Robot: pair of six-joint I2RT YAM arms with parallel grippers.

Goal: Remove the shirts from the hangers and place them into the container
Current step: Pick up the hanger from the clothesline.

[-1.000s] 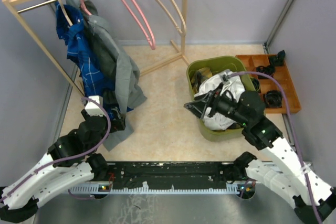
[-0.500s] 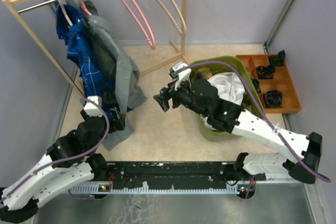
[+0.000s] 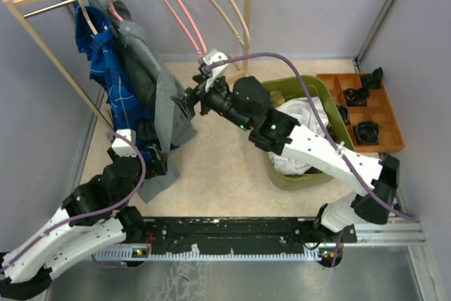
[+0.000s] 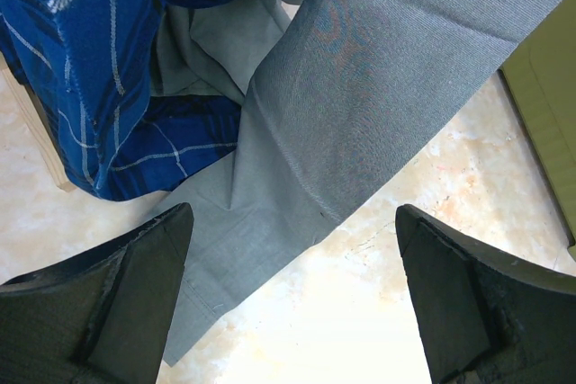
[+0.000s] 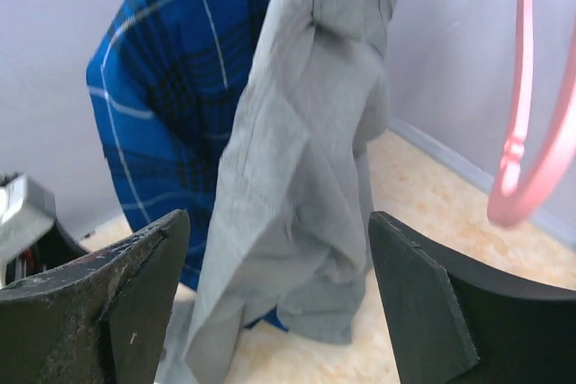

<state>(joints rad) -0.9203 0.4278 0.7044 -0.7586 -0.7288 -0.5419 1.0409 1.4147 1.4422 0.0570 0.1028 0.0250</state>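
Observation:
A grey shirt [image 3: 158,93] and a blue checked shirt [image 3: 106,82] hang from hangers at the rack's left end, their hems trailing on the floor. Two bare hangers, one pink [image 3: 184,15] and one pale wood-coloured [image 3: 225,8], hang further right. A white shirt [image 3: 304,121] lies in the olive-green container [image 3: 299,177]. My right gripper [image 3: 187,102] is open and empty, right beside the grey shirt [image 5: 306,132], which fills the space ahead of it [image 5: 277,218]. My left gripper [image 3: 156,162] is open over the floor at the grey hem [image 4: 360,87], empty [image 4: 292,213].
The wooden rack's slanted post [image 3: 49,47] stands left of the shirts and another post [image 3: 247,26] behind my right arm. An orange compartment tray [image 3: 387,128] with black parts sits right of the container. The pink hanger [image 5: 531,132] dangles close on the right gripper's right.
My right arm has swung left from above the container, across the floor, up to the hanging grey shirt. The left arm and both hanging shirts have stayed put.

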